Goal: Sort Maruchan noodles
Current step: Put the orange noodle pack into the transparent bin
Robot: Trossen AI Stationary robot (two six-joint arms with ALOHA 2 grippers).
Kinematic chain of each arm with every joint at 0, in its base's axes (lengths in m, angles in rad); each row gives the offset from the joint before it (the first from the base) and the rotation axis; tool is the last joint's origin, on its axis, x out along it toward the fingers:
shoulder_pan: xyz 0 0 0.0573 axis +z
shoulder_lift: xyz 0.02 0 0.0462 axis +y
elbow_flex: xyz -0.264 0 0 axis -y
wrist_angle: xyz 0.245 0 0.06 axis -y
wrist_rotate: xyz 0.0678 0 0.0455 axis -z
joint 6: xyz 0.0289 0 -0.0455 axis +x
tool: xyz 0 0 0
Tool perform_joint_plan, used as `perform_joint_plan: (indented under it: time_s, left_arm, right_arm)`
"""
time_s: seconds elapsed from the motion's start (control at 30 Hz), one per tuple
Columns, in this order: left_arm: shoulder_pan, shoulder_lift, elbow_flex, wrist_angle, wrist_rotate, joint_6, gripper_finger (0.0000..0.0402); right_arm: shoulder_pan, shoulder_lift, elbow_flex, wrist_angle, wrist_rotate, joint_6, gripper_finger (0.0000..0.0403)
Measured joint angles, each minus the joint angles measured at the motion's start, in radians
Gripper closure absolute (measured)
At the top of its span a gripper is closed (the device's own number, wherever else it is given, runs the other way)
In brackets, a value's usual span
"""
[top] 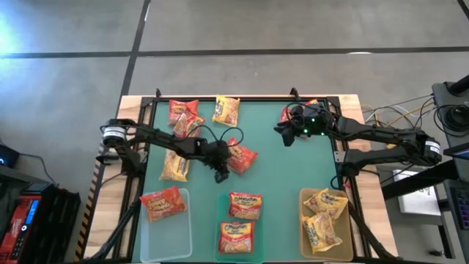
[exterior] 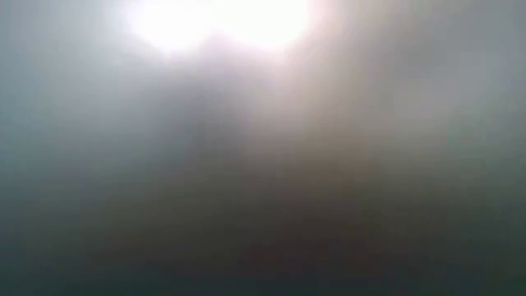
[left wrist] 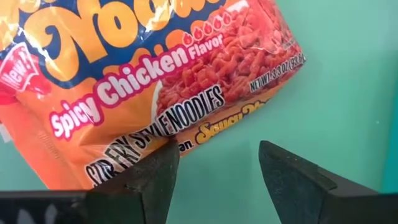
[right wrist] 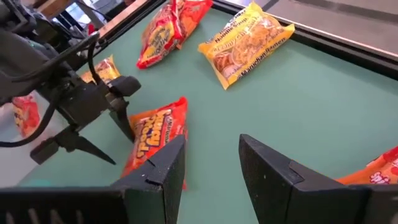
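Several Maruchan noodle packets lie flat on the green mat. An orange-red Spicy Chicken packet lies mid-table. My left gripper is open at that packet's near-left end, one finger over its edge and the other over bare mat. My right gripper is open, hovering over bare mat toward the far right, with a red packet beside it under the arm. The low view is washed out and shows nothing. My left gripper has one fingertip at the printed edge of the Spicy Chicken packet, coming from above. I cannot tell whether it touches. The packet lies flat on the mat.
Two red packets and a yellow one lie at the far edge, and another yellow one lies under the left arm. Along the near edge, a left bin holds a red packet, the middle one two orange packets, the right bin yellow ones.
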Motion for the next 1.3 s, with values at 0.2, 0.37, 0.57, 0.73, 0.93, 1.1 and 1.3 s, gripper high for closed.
perform_joint_plan:
  time_s: [0.2,0.37,0.57,0.73,0.93,1.1,1.3]
  left_arm:
    - [0.001,-0.072,-0.042,-0.01,-0.008,-0.016,0.0193]
    - [0.002,-0.162,-0.107,0.032,-0.052,-0.069,0.0193]
    - [0.012,-0.265,-0.192,0.05,-0.165,-0.211,0.0194]
    - [0.011,-0.286,-0.291,0.191,-0.188,-0.385,0.0194]
    - [0.025,-0.285,-0.362,0.321,-0.188,-0.414,0.0194]
    - [0.05,-0.285,-0.379,0.364,-0.187,-0.369,0.0194]
    - [0.081,-0.284,-0.392,0.361,-0.171,-0.319,0.0193]
  right_arm:
    - [0.068,0.012,-0.042,0.047,0.002,0.069,0.0264]
    - [0.154,0.076,-0.088,0.256,0.008,0.067,0.0264]
    - [0.202,0.227,-0.092,0.385,0.01,0.097,0.0264]
    - [0.242,0.37,-0.093,0.491,-0.002,0.134,0.0264]
    - [0.267,0.494,-0.093,0.594,-0.025,0.15,0.0264]
    - [0.277,0.568,-0.093,0.664,-0.025,0.151,0.0264]
    - [0.282,0.649,-0.093,0.768,-0.023,0.156,0.0264]
